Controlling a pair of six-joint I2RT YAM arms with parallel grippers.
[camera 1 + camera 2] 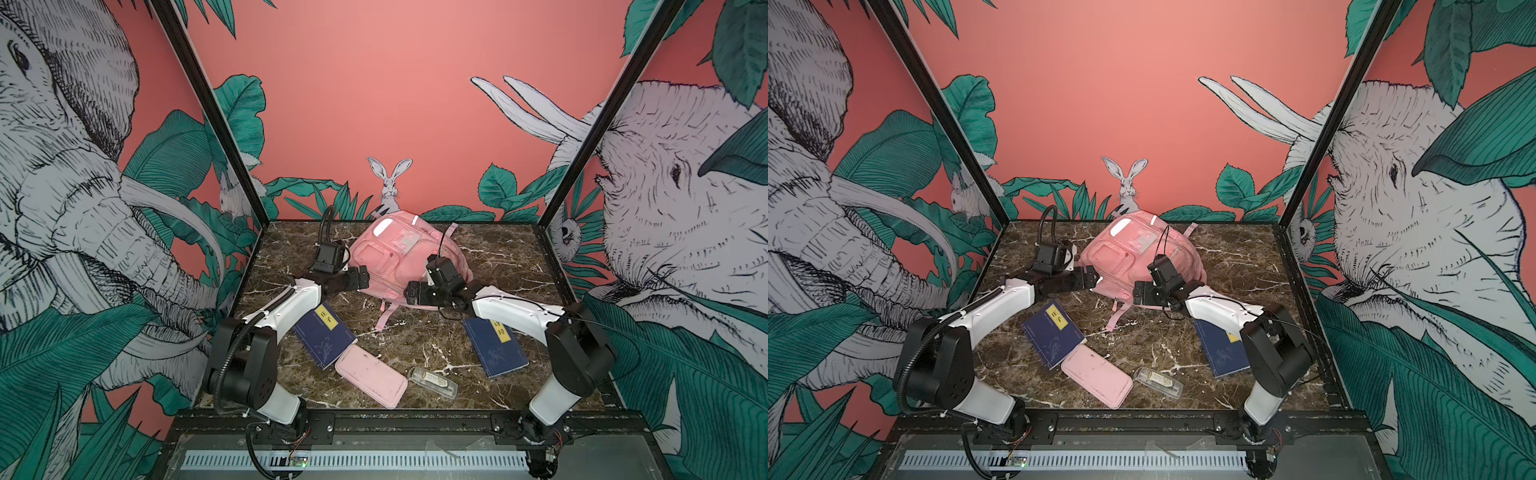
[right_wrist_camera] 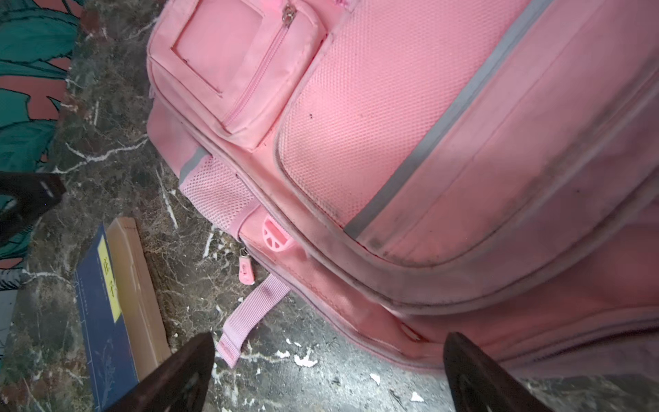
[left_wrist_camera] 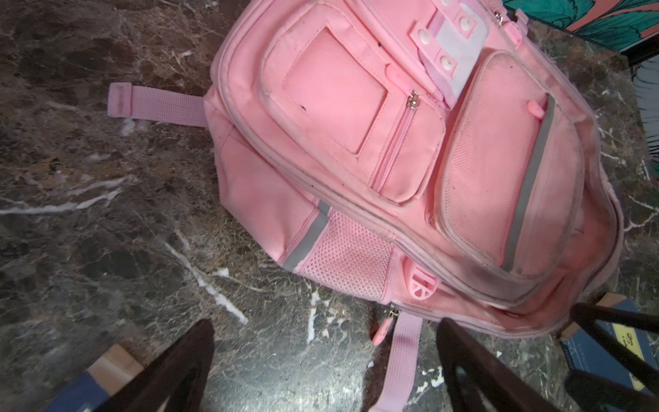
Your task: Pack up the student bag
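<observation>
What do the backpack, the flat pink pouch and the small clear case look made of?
Student bag: soft woven fabric, matte, with mesh panels and grey reflective-looking strips; it sags and shows stitching.
Pink pouch: smooth, faint sheen, maybe silicone or coated fabric; cannot tell.
Clear case: transparent, probably hard plastic; contents show through.

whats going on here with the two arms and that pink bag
Two robot arms are working at the pink bag, which lies at the back of the table. Both the left claw and the right claw are open and empty, poised at its near edge. Two blue books, a pink pouch and a clear case lie loose in front, so nothing looks packed yet.
</observation>
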